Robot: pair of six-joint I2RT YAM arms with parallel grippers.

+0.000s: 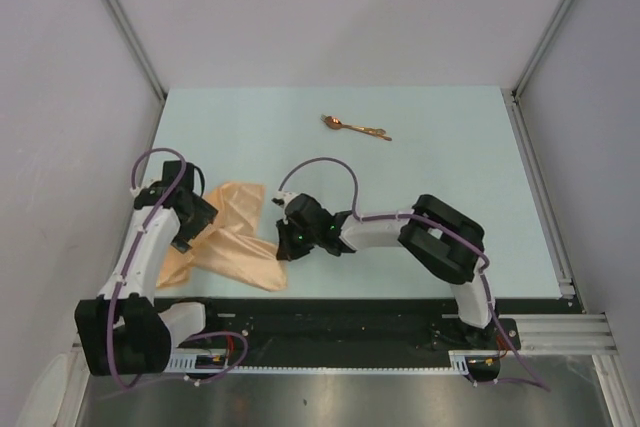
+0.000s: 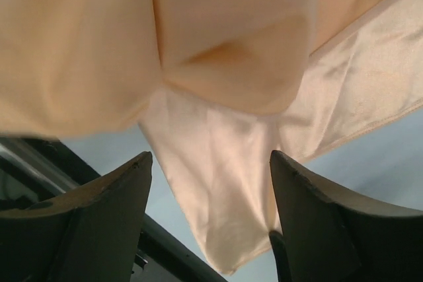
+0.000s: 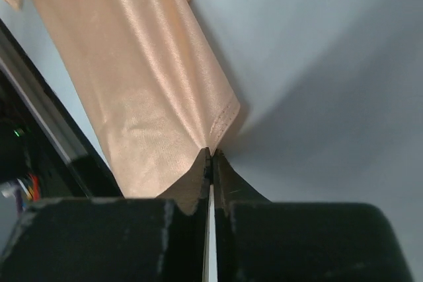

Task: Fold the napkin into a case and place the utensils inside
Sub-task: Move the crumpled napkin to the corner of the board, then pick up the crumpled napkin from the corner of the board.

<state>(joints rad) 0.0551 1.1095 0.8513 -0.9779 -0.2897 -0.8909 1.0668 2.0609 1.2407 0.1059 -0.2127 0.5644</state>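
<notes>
Napkin (image 3: 152, 84) corner in a two-finger pinch. Your right fingers (image 3: 234, 186) are pressed together, with the hemmed edge of the peach cloth caught at their very tips. From there the fabric runs away in a taut, creased band, which suggests the pinch is meant to lift or drag that corner over for a fold. Your left fingers (image 2: 112, 196) are spread wide with nothing clamped between them. A loose flap of the napkin lies just ahead of them, in line with the gap, so they read as poised to take a second hold rather than as gripping. In the top view the cloth is a crumpled, partly doubled heap between the two sets of fingers, touching the right ones and just beside the left ones, at the near edge of the worktop (image 1: 450, 167). The utensils (image 1: 355, 127) lie well beyond the right fingers, toward the far side and apart from the cloth. Judged from this, folding is the step in hand and loading the case waits. No brand, label or writing can be read on cloth, cutlery or arms.
</notes>
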